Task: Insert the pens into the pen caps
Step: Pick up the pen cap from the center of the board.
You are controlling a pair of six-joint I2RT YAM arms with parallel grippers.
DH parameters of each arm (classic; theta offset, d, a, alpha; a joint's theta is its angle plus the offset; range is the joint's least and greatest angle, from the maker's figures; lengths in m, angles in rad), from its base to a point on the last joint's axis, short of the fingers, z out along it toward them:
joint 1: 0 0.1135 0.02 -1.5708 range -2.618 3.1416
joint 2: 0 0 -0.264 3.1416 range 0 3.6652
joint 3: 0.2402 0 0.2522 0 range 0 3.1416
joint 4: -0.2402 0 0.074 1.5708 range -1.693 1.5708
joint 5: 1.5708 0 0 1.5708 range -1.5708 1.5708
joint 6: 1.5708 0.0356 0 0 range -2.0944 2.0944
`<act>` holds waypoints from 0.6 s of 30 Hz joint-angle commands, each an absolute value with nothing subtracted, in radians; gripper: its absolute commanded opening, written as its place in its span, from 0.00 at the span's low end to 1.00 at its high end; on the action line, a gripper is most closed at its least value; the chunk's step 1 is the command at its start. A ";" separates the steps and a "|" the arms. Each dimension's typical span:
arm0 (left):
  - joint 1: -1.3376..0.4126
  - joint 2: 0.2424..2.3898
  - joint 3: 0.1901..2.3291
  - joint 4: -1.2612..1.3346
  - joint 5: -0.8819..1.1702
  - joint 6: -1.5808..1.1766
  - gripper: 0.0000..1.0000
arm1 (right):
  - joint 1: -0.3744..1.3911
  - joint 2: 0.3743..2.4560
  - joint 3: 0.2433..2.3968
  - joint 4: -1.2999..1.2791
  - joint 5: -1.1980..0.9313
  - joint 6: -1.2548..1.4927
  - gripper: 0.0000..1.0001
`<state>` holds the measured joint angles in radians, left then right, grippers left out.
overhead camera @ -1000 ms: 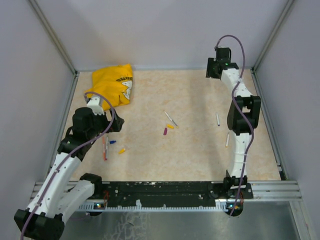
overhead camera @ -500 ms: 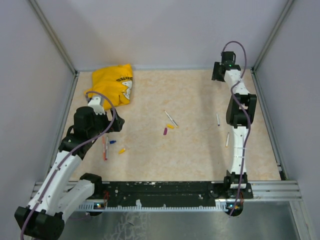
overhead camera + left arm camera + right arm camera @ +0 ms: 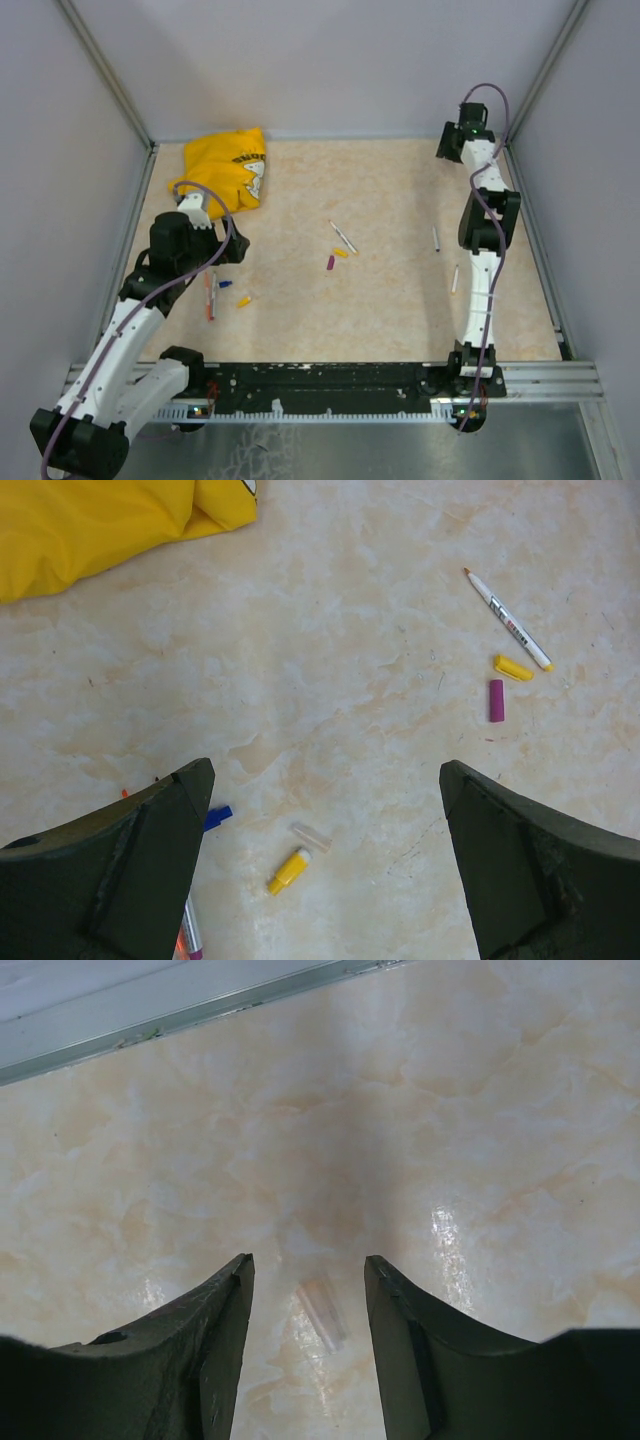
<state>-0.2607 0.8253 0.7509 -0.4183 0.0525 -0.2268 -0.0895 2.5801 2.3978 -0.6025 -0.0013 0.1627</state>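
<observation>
Your white pen with an orange tip (image 3: 508, 620) lies mid-field on the beige marbled counter (image 3: 390, 190). Its long axis is diagonal: tip up-left in the left wrist view, yellow end down-right. A yellow stubby cap (image 3: 513, 667) and a purple stubby cap (image 3: 496, 700) sit just beside that end, touching neither it nor each other.

A thin grey pen (image 3: 435, 238) and a thin white pen (image 3: 455, 278) lie by the right arm, both running roughly near-to-far. An orange-red pen (image 3: 209, 308) and a grey-barrelled pen (image 3: 190, 925) lie side by side under the left arm, on the same axis.

Versus a second ago, your right wrist has swung out toward the far right corner. The left arm has barely shifted, and the pens and caps are unmoved.

Count:
- Pens: five.
- Caps: two yellow, one purple, one blue cap (image 3: 217, 817).
- A clear plastic stub (image 3: 311, 837) lies near the second yellow cap (image 3: 289, 870).
- Another clear stub (image 3: 323, 1312) shows between the right fingers.

The left pincer (image 3: 325, 775) is spread wide and empty. The right pincer (image 3: 307, 1265) is parted with a narrower gap, gripping nothing.
</observation>
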 commanded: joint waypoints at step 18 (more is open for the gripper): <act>-0.253 0.834 0.756 -0.403 0.055 -0.213 1.00 | -0.084 2.646 2.482 -0.690 -0.002 0.272 0.44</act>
<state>-0.2607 0.8307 0.7509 -0.4187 0.0528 -0.2268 -0.0872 2.6373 2.4504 -0.6643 -0.0120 0.2554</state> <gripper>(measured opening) 0.996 0.456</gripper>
